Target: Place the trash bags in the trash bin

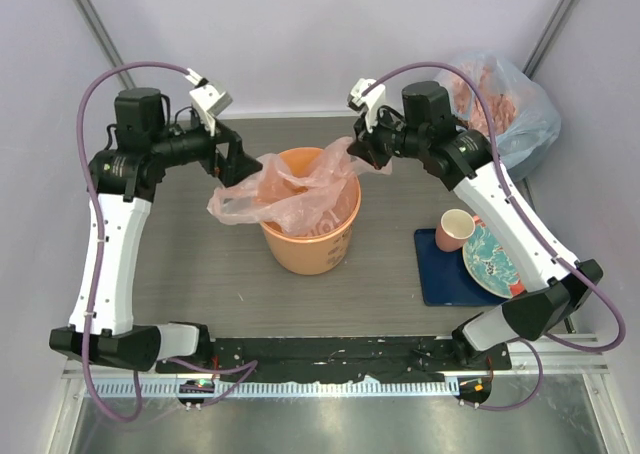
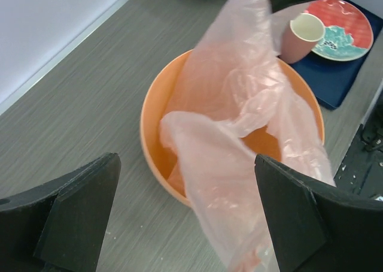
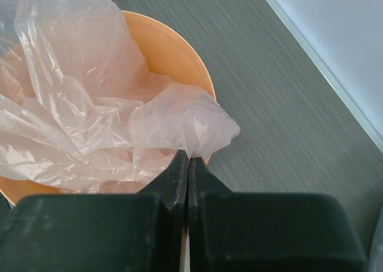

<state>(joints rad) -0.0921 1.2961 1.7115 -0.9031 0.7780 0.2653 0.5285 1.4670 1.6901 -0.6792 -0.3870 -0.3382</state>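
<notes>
The pale-pink trash bag lies draped over the round orange trash bin in the middle of the table, partly inside and hanging over the bin's left rim. My right gripper is shut on the bag's right edge just above the bin's far-right rim; its jaws pinch the plastic in the right wrist view. My left gripper is open by the bin's left side, with the hanging bag between its spread fingers but not clamped. The bin shows below it.
A bluish-clear sack stuffed with pink plastic stands at the back right. A small pink cup and a patterned plate rest on a dark blue mat at the right.
</notes>
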